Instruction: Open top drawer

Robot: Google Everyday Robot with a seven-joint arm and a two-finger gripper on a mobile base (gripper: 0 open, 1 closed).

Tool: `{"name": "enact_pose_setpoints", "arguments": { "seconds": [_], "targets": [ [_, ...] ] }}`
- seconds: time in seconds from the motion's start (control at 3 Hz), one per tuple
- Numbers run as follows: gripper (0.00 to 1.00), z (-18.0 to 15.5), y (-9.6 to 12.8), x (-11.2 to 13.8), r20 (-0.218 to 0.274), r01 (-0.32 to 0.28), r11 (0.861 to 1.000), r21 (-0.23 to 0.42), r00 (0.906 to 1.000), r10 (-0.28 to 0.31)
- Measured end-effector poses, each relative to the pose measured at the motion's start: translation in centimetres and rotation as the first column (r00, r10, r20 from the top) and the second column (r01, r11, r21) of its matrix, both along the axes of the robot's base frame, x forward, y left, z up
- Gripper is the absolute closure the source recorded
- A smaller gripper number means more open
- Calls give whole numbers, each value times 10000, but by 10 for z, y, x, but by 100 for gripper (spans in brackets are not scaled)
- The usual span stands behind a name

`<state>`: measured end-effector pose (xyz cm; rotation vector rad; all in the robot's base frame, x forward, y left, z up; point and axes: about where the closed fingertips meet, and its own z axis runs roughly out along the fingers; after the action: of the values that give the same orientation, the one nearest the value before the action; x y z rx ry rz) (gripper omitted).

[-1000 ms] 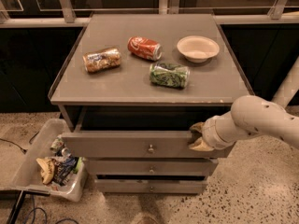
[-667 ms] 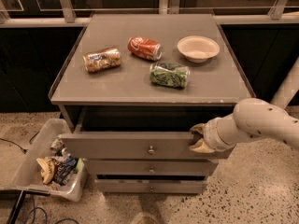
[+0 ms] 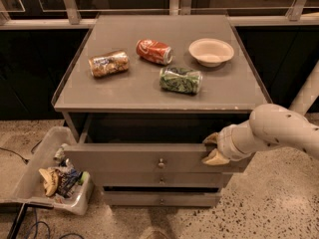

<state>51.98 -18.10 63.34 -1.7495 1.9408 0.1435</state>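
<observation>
The top drawer (image 3: 119,158) of the grey cabinet stands partly pulled out, and a dark gap shows behind its flat grey front. Its small round metal knob (image 3: 160,162) is at the centre of the front. My gripper (image 3: 213,148) is at the right end of that front, on its top edge. One tan finger (image 3: 211,138) lies behind the edge and the other (image 3: 215,158) in front, loosely straddling it. My white arm reaches in from the right.
The cabinet top (image 3: 134,91) holds a tan can (image 3: 108,63), a red can (image 3: 154,51), a green can (image 3: 180,79) and a white bowl (image 3: 211,52). Two narrower drawer fronts (image 3: 159,180) sit below. A bin of trash (image 3: 55,176) stands on the floor at the left.
The drawer front and my gripper have come out very slightly toward the camera. Nothing on the cabinet top has moved.
</observation>
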Motion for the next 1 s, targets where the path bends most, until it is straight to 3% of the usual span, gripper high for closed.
{"name": "enact_pose_setpoints", "arguments": {
  "seconds": [0.33,1.0],
  "targets": [
    [100,5,0,0,2,0,10000,1,10000,0],
    [100,7,7,-10,154,-67,9997,234,9999,64]
  ]
}}
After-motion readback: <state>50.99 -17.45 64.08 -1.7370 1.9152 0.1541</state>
